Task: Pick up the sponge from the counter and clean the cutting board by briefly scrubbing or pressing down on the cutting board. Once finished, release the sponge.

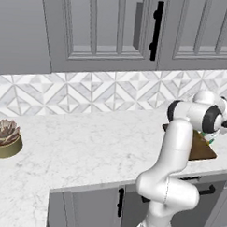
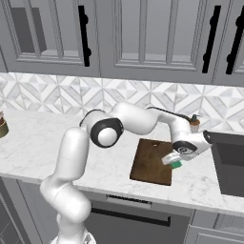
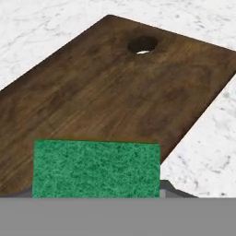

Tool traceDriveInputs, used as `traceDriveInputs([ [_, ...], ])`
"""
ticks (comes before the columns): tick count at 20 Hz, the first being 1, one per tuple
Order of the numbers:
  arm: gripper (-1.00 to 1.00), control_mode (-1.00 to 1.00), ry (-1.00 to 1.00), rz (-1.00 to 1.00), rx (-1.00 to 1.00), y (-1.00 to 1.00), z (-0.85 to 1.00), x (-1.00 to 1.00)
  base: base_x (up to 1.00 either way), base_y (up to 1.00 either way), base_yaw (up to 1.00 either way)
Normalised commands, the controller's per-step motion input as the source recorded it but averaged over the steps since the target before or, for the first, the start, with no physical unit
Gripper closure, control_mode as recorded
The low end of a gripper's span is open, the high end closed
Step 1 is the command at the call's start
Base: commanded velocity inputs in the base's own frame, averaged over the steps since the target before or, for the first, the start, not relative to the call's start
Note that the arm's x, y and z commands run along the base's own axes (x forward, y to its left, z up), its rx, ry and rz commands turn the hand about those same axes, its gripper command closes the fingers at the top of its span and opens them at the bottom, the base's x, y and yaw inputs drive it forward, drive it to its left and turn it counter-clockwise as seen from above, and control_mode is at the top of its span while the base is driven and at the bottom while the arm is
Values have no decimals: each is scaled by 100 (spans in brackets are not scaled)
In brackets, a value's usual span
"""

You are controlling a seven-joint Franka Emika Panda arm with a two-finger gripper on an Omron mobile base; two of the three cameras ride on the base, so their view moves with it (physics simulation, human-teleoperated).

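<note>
The dark brown cutting board (image 2: 148, 163) lies on the white marble counter (image 2: 38, 147), close to its front edge. My gripper (image 2: 174, 161) hangs just over the board's near right corner, shut on the green sponge (image 2: 177, 165). In the hand view the sponge (image 3: 97, 168) sits between the fingertips and covers them, with the board (image 3: 115, 83) stretching away beyond it. Whether the sponge touches the wood I cannot tell. In the left base view the arm hides most of the board (image 1: 202, 151), and the gripper (image 1: 211, 137) is at the right edge.
The board has a hanging hole (image 3: 142, 44) at its far end. A soap bottle (image 2: 194, 123) stands behind the board by the backsplash. A dark sink (image 2: 231, 162) opens to the right. A potted succulent (image 1: 4, 138) sits far left on the counter (image 1: 86, 142).
</note>
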Motion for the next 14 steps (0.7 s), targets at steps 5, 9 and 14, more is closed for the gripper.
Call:
traceDriveInputs([
  [5, 100, -100, -2, 26, 4, -16, -9, -100, 0, 0, 0],
  [9, 100, -100, -14, 23, -2, 26, 7, -99, 0, 0, 0],
  [14, 100, -100, -22, 23, -26, 91, 48, -57, 0, 0, 0],
])
